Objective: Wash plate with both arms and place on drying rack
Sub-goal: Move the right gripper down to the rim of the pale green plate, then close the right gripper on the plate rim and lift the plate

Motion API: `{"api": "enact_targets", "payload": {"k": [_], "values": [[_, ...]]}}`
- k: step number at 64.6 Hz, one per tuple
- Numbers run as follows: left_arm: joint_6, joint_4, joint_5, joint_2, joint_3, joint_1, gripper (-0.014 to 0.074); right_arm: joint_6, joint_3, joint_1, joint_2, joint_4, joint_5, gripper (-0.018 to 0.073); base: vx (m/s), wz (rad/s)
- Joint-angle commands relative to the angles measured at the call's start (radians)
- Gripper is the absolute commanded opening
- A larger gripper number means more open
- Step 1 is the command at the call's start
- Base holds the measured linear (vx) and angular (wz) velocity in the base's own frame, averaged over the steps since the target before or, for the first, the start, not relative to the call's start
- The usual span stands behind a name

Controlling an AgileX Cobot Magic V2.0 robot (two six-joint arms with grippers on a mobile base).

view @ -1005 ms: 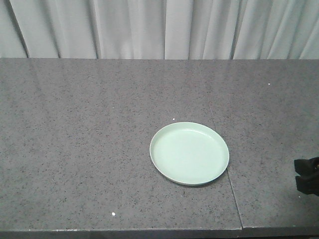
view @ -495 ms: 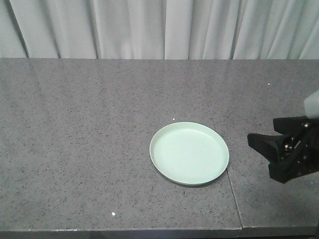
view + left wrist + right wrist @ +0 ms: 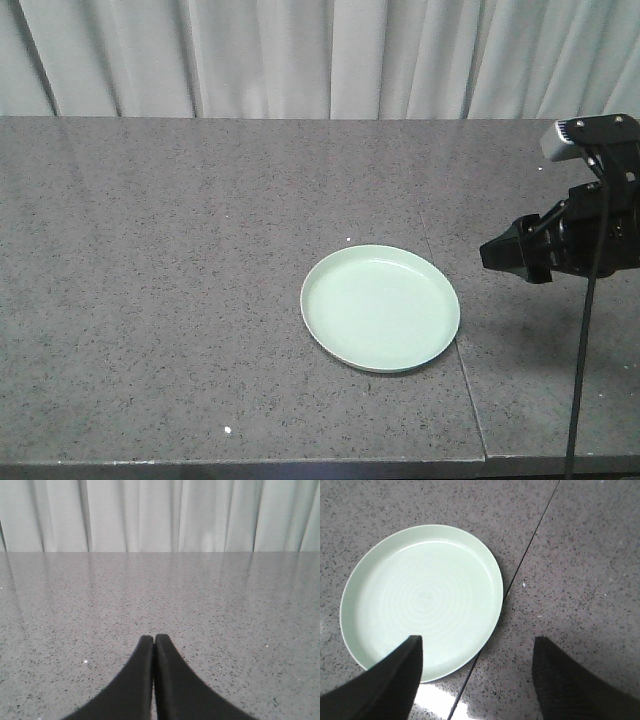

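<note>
A grey speckled countertop (image 3: 200,280) stretches in front of a pale pleated curtain (image 3: 300,55).

In the left wrist view, the left gripper (image 3: 153,641) points across bare counter toward the curtain. Its two black fingers (image 3: 135,680) are pressed together at the tips, with nothing between them.

Right of centre in the front view lies the plate (image 3: 380,308). It is round and pale mint green with a shallow raised rim, and it sits flat on the counter, right side up. Its right edge is just beside a thin seam (image 3: 475,420) that runs toward the counter's front edge.

Further right, past the seam, the right gripper (image 3: 500,258) hangs above the counter, apart from the plate, with its tips pointing left toward it. Behind it are the black right arm (image 3: 600,240), a small grey camera box (image 3: 575,135) on top, and a dark cable (image 3: 580,380) dropping down.

In the right wrist view this gripper's two fingers stand wide apart and hold nothing. One overlaps the plate's near rim in the picture; the other is over bare counter across the seam.

Counted: one plate, two grippers with two fingers each, and one seam.
</note>
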Motion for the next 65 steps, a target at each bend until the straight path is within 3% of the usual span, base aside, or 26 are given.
{"api": "enact_targets", "payload": {"k": [1,8,15,19,24,65], "values": [[-0.009,-0.009,-0.073,-0.016,0.02,-0.004,-0.0006,0.08,-0.103,0.031,0.04,-0.07,0.045,0.047,0.0,0.0],[-0.009,-0.009,-0.073,-0.016,0.02,-0.004,-0.0006,0.184,-0.176,0.127,0.105,-0.242,0.074,0.047,0.0,0.0],[-0.009,-0.009,-0.073,-0.016,0.02,-0.004,-0.0006,0.376,-0.234,0.204,0.169,-0.415,0.089,0.047,0.0,0.0],[-0.009,-0.009,-0.073,-0.016,0.02,-0.004,-0.0006,0.486,-0.268,0.239,0.205,-0.493,0.109,0.047,0.0,0.0],[-0.009,-0.009,-0.073,-0.016,0.02,-0.004,-0.0006,0.547,-0.31,0.265,0.248,-0.56,0.147,0.047,0.0,0.0],[-0.009,-0.009,-0.073,-0.016,0.02,-0.004,-0.0006,0.614,-0.519,0.27,0.522,-0.558,0.329,0.0468,0.0,0.0]]}}
